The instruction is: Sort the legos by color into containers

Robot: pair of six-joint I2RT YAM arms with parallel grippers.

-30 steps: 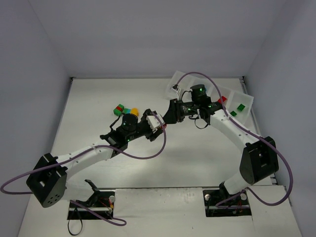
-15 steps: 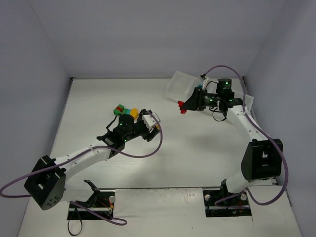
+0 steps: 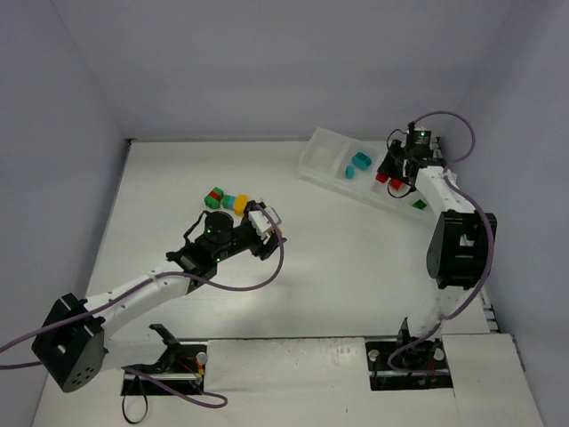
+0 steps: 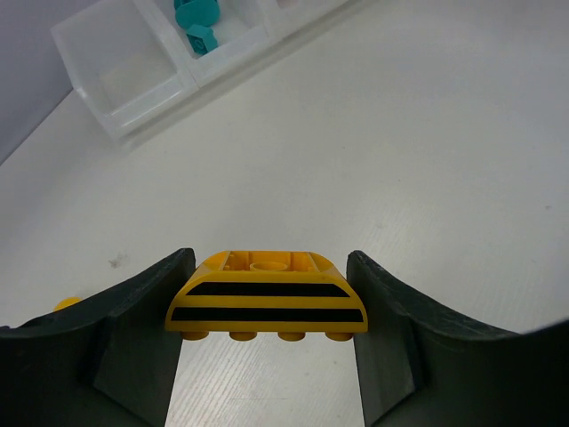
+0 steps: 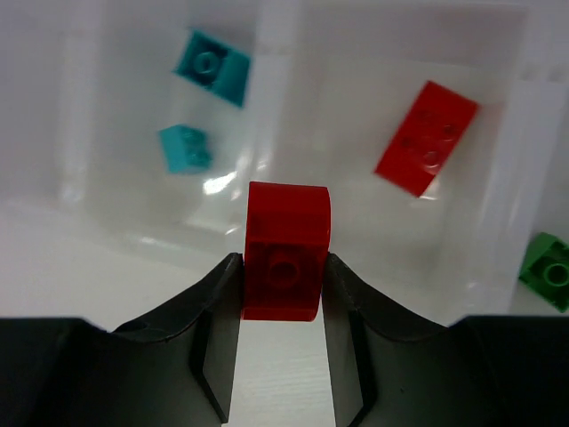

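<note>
My left gripper (image 4: 267, 331) is shut on a yellow lego with two black stripes (image 4: 267, 298), held above the bare table; from above, the left gripper (image 3: 269, 222) sits mid-table. My right gripper (image 5: 283, 294) is shut on a red lego (image 5: 286, 262) over the tray. From above, the right gripper (image 3: 388, 172) hangs over the containers (image 3: 320, 147), one long translucent tray. Two teal legos (image 5: 212, 64) lie in one compartment, a red lego (image 5: 427, 136) in the compartment beside it, and a green lego (image 5: 547, 267) further right.
A small cluster of legos lies on the table left of my left gripper: a green-and-red stack (image 3: 214, 197), a teal one (image 3: 228, 200) and a yellow one (image 3: 240, 202). The tray's leftmost compartment (image 4: 116, 62) holds nothing. Grey walls close off the table on three sides.
The right arm swung from mid-table back to the tray, carrying the red lego. The left arm shifted slightly left with the yellow lego still held.
</note>
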